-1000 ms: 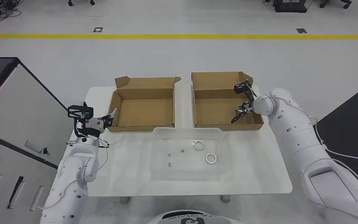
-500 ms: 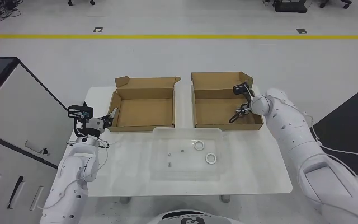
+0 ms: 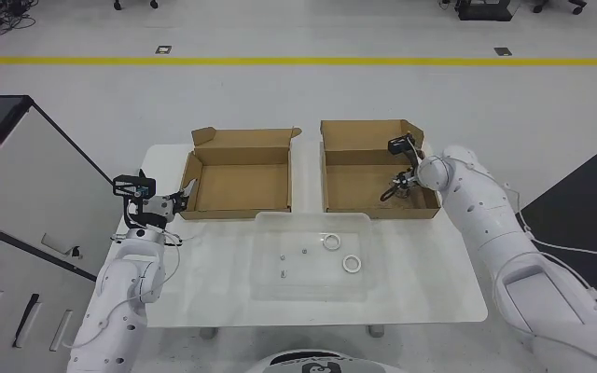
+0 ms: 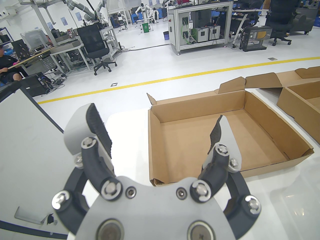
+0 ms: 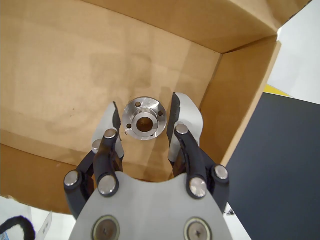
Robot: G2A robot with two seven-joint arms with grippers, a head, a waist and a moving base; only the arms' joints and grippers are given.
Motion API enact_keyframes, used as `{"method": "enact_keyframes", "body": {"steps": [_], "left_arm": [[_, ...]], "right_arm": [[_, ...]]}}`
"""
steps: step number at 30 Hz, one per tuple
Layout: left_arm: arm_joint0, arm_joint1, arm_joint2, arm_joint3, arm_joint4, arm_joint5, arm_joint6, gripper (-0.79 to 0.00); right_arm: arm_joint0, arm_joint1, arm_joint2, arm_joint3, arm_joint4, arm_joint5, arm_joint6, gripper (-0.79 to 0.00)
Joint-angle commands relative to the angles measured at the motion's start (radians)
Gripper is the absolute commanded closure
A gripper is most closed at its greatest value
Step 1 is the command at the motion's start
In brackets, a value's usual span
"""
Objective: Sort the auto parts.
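Observation:
A shiny metal flange (image 5: 145, 121) with bolt holes lies flat on the floor of the right cardboard box (image 3: 359, 182), near its right wall. My right gripper (image 5: 144, 101) hangs just above it, open, one finger on either side with a thin gap to each. In the top view that right gripper (image 3: 390, 193) is inside the box's right part. My left gripper (image 4: 155, 116) stands open with nothing in it at the table's left edge, beside the empty left box (image 4: 225, 136). A clear tray (image 3: 312, 216) holds two white rings (image 3: 330, 242) (image 3: 351, 264) and a few small parts (image 3: 283, 274).
Both boxes sit side by side at the back of the white table (image 3: 420, 270), flaps open. The tray lies in front of them, mid-table. A grey slanted panel (image 3: 47, 186) stands left of the table.
My right gripper has shifted slightly leftward inside the right box. The left arm has kept still.

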Motion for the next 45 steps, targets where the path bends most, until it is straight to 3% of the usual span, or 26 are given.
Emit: {"method": "enact_keyframes", "body": {"steps": [1, 8, 17, 23, 33, 42, 45], "left_arm": [[0.0, 0.0, 0.0, 0.0, 0.0, 0.0, 0.0, -0.785], [0.0, 0.0, 0.0, 0.0, 0.0, 0.0, 0.0, -0.785], [0.0, 0.0, 0.0, 0.0, 0.0, 0.0, 0.0, -0.785], [0.0, 0.0, 0.0, 0.0, 0.0, 0.0, 0.0, -0.785], [0.0, 0.0, 0.0, 0.0, 0.0, 0.0, 0.0, -0.785], [0.0, 0.0, 0.0, 0.0, 0.0, 0.0, 0.0, -0.785], [0.0, 0.0, 0.0, 0.0, 0.0, 0.0, 0.0, -0.785]], "right_arm": [[-0.002, 0.004, 0.011, -0.02, -0.005, -0.003, -0.007, -0.785], [-0.053, 0.043, 0.103, -0.24, -0.005, -0.096, 0.012, -0.785], [-0.26, 0.116, 0.312, -0.766, 0.103, -0.265, 0.225, -0.785], [-0.359, 0.135, 0.346, -0.972, 0.25, -0.313, 0.348, -0.785], [-0.394, 0.158, 0.216, -1.088, 0.318, -0.314, 0.428, -0.785], [-0.334, 0.189, 0.027, -1.076, 0.319, -0.299, 0.443, -0.785], [-0.317, 0.193, 0.016, -1.072, 0.305, -0.301, 0.438, -0.785]]}}
